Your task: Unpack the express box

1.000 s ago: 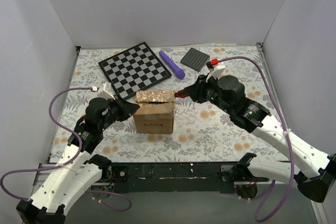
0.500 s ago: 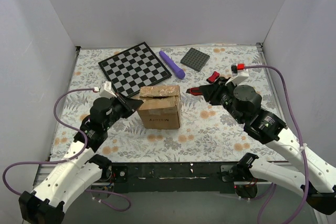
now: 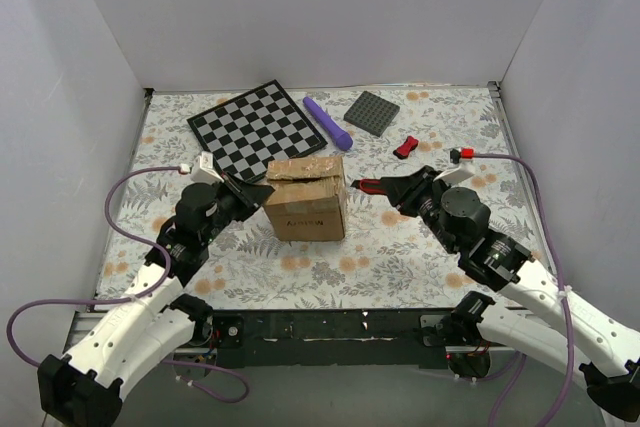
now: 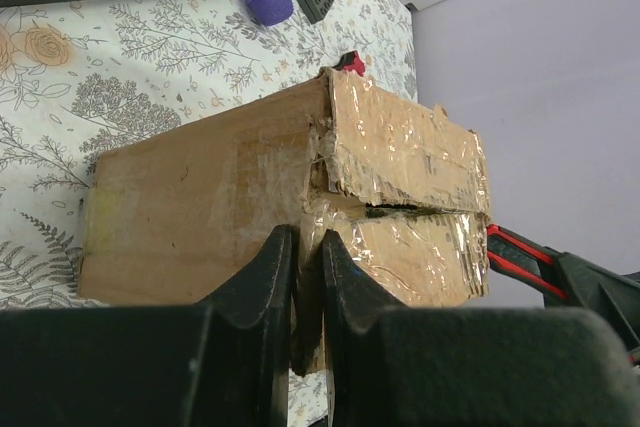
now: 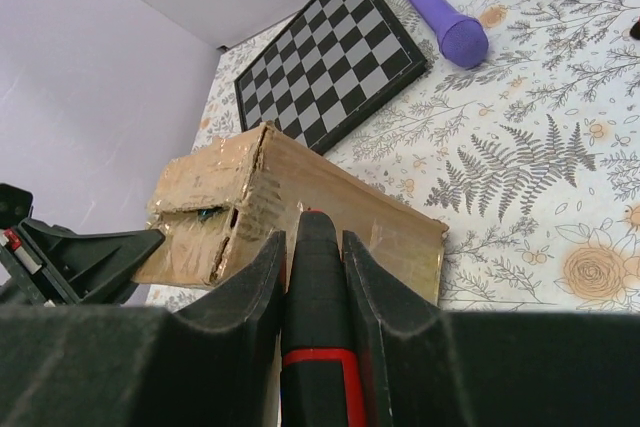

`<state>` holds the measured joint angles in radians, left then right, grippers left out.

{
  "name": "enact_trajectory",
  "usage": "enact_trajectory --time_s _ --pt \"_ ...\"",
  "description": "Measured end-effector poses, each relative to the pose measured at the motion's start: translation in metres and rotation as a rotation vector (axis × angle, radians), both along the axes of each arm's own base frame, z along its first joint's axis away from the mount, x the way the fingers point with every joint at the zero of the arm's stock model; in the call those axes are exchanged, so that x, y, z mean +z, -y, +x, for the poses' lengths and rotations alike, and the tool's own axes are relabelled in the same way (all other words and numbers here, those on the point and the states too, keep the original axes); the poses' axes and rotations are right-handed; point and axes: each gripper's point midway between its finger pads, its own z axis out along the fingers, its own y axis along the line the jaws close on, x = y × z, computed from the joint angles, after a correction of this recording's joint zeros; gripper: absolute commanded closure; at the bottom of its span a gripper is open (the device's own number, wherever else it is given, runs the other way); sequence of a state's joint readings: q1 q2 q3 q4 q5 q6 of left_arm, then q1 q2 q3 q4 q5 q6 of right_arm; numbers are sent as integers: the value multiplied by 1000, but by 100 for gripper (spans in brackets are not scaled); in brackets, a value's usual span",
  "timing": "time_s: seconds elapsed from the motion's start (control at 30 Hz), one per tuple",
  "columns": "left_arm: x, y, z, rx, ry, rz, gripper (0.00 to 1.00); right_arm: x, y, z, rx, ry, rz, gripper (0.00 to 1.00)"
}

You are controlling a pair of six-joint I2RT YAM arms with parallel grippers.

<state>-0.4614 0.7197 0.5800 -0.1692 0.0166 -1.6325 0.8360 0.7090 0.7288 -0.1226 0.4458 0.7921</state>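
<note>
Two tools flank our express box point(image 3: 305, 209) on the bench point(image 3: 400, 247): left tool point(image 3: 264, 191), pressed together, touches its left face; right tool point(image 3: 392, 188) pinches a black-and-red cutter point(image 3: 363, 185) pointing leftward at it.

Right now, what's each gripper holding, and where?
Right gripper clamps a black-and-red tool by its body. Left gripper looks pinched on the express box, near edge.

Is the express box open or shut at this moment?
Shut: both top flaps lie flat on the express box, though the tape along their seam looks split in the left wrist view.
</note>
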Motion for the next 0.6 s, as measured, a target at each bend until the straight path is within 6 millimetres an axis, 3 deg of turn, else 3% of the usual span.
enact_trajectory --time_s 0.17,0.43,0.6 --pt "-1 3 3 4 5 4 100 -7 1 3 -35 -2 86 99" --pt "0 11 9 -7 7 10 100 20 9 8 -86 86 219 99" --pt "0 14 10 -9 8 15 100 20 5 11 -89 88 228 99"
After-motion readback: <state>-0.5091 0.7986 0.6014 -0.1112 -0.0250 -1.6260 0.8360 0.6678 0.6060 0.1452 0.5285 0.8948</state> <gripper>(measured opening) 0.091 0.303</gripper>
